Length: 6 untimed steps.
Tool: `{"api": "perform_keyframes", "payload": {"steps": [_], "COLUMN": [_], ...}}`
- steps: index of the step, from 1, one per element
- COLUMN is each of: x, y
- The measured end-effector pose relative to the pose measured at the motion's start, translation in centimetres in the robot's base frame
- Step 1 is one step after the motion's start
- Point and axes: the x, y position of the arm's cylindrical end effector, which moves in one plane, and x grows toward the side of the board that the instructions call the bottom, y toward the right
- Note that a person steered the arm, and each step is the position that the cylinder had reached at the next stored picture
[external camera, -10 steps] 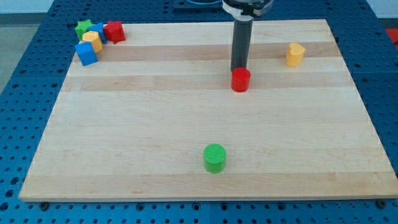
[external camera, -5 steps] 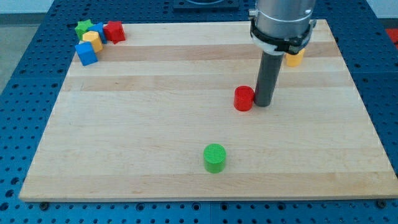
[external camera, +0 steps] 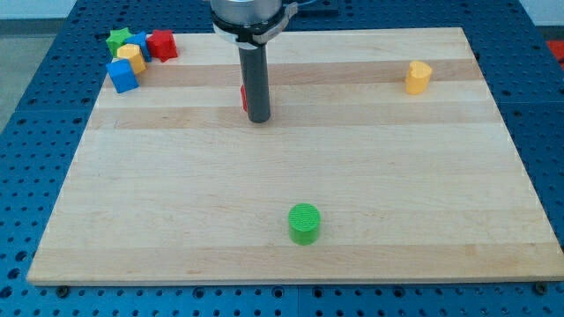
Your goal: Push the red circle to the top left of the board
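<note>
The red circle (external camera: 244,97) is almost wholly hidden behind my rod; only a thin red sliver shows at the rod's left edge, above the board's middle. My tip (external camera: 258,118) rests on the wooden board (external camera: 176,202), touching or just right of and below the red circle. The top left corner holds a cluster: a green block (external camera: 118,39), a yellow block (external camera: 130,56), a blue block (external camera: 122,76), another blue block (external camera: 141,41) and a red block (external camera: 162,44).
A green cylinder (external camera: 304,223) stands near the view's bottom middle. A yellow block (external camera: 418,77) stands at the upper right. A blue perforated table surrounds the board.
My tip swung round to the red circle's right side, then pushed it left and up across the board. The other blocks have not moved.
</note>
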Motion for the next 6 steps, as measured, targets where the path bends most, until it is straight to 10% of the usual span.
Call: {"api": "perform_keyframes", "payload": {"steps": [6], "x": [-4.6], "y": [1.5]}}
